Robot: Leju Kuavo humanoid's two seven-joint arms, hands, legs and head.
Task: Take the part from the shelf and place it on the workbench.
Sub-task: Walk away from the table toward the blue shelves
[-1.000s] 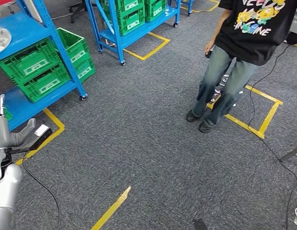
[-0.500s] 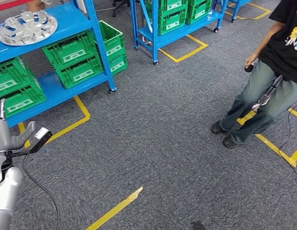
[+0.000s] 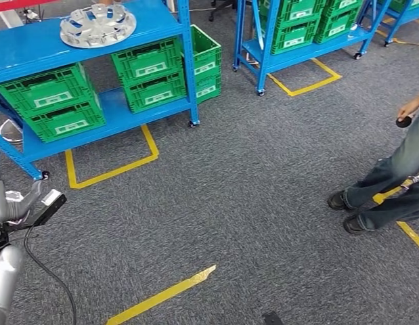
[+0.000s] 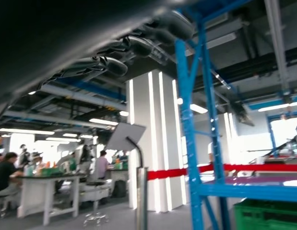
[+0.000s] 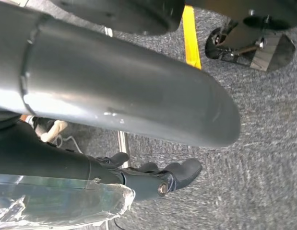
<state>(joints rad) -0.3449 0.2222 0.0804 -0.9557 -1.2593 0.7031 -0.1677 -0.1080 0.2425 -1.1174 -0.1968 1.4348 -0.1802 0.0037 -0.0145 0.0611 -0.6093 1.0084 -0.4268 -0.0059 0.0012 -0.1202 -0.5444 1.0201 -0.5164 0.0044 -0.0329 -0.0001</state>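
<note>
1. Part: we log a silver wheel cover, lying flat on the top deck of the blue shelf, no long axis to speak of.
2. Left hand: nearer of the two, low and well apart; the cover lies ahead and up-shelf from its fingers, which appear spread, holding nothing.
3. Right hand: hangs over grey carpet; its fingers' state we cannot tell.

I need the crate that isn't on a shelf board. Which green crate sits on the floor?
The green crate beneath the open-topped one just outside the near shelf's right post; the other stacks rest on blue shelf boards.
</note>
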